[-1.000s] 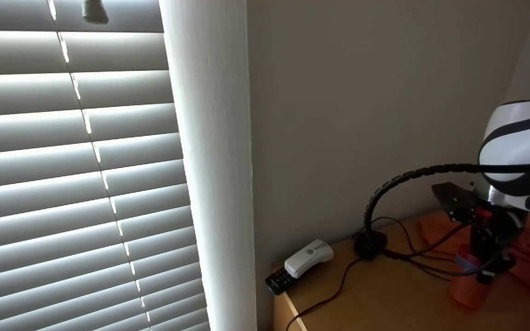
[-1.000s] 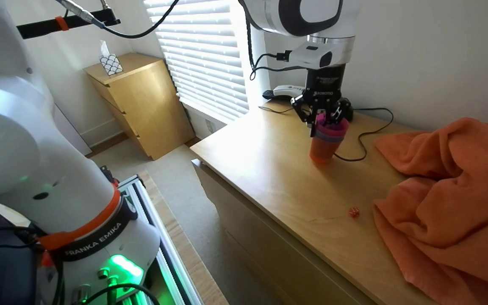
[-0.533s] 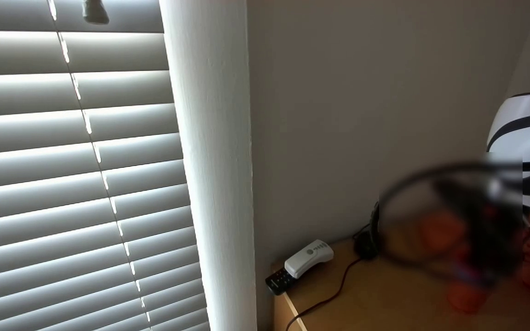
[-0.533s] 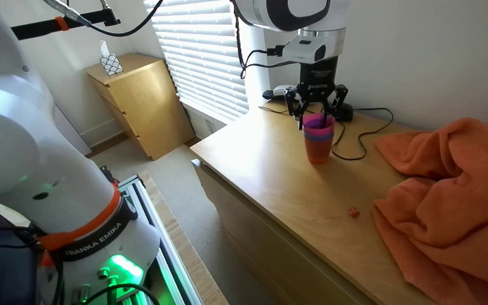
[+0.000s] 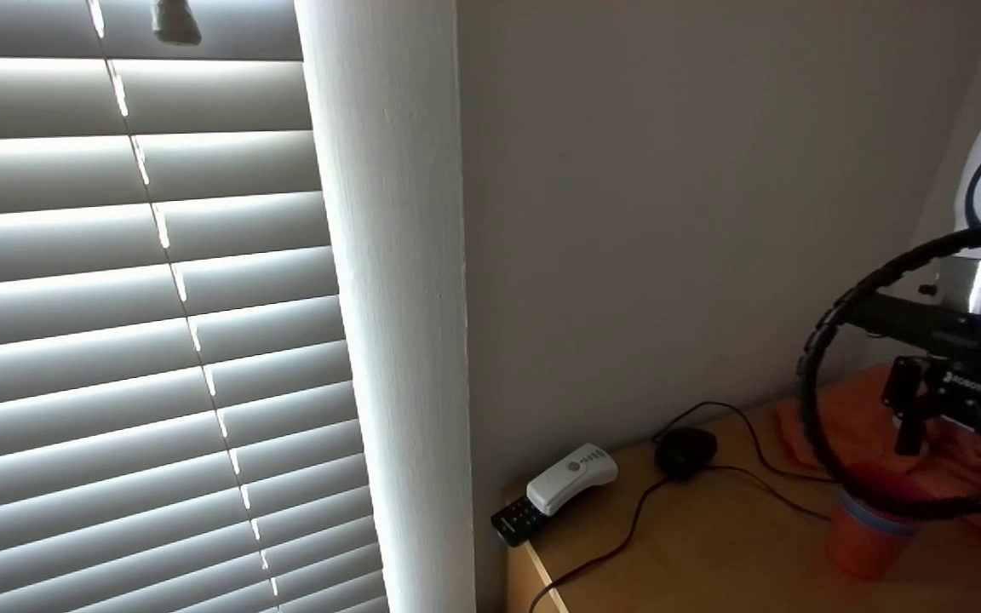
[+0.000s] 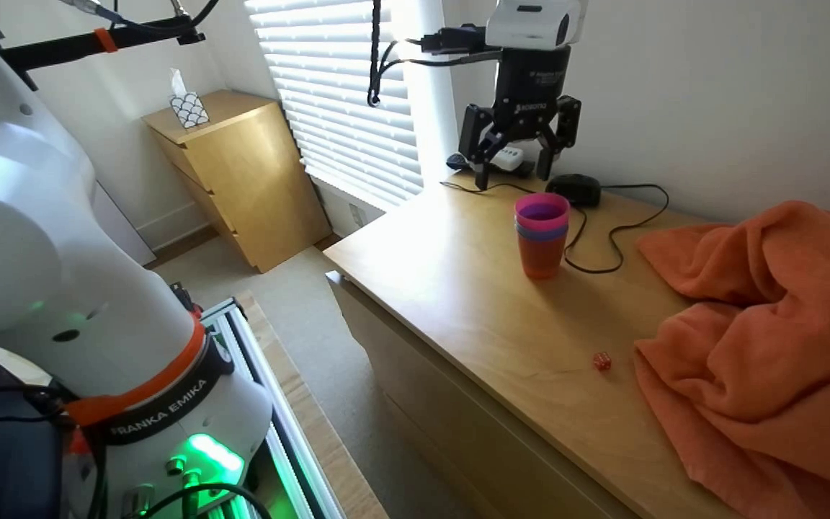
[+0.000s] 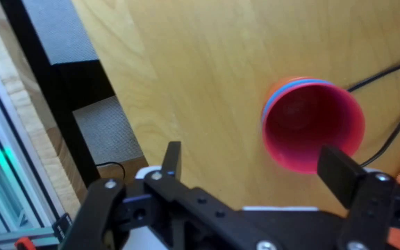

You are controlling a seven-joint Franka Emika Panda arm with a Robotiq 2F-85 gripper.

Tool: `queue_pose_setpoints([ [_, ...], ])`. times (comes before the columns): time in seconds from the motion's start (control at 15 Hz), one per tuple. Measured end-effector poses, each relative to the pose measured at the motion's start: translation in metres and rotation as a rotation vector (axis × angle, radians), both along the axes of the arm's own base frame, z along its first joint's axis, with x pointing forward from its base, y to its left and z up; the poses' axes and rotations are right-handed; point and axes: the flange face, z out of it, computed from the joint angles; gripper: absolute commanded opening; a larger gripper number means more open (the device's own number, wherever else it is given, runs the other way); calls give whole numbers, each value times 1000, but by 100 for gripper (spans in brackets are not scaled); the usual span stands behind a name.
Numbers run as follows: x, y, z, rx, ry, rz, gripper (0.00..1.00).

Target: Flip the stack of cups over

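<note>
1. 1 near dresser, wood top; 1 far dresser.
2. 1 orange cloth, bunched on near dresser.
3. 1 gripper, spread wide, above near dresser.
4. 1 cup stack, upright, mouth up on near dresser, apart from gripper; 3 colours: pink, blue, orange.
5. 1 white remote overlapping 1 black remote.
6. 1 red die on near dresser.

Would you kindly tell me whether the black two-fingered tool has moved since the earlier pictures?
Yes. In an exterior view, the black two-fingered tool has moved up and leftward in the picture, farther from the unmoved, crumpled orange cloth.
</note>
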Motion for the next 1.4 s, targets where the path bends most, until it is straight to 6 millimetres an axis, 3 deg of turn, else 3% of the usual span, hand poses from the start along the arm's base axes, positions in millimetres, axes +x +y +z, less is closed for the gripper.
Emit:
queue_pose_setpoints([
  [0.47, -27, -25, 38, -24, 24, 338, 100],
  [1.07, -43, -10, 45, 15, -27, 685, 100],
  [1.4, -47, -6, 49, 37, -80, 731, 100],
])
